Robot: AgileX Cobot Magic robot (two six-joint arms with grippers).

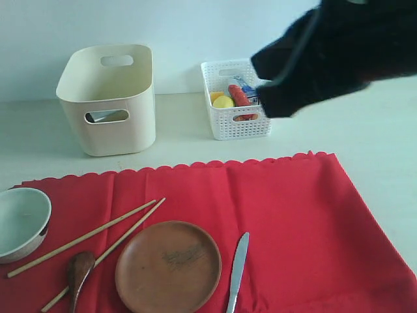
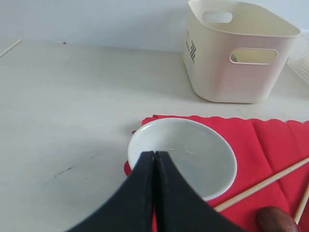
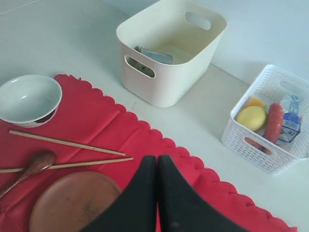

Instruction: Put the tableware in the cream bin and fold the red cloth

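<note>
A red cloth lies spread flat along the near edge of the tabletop. On it rest a white bowl, two chopsticks, a wooden spoon, a round wooden plate and a steel knife. The cream bin stands near the far edge, beside a white lattice basket. The left gripper and the right gripper are each pressed together, holding nothing.
</note>
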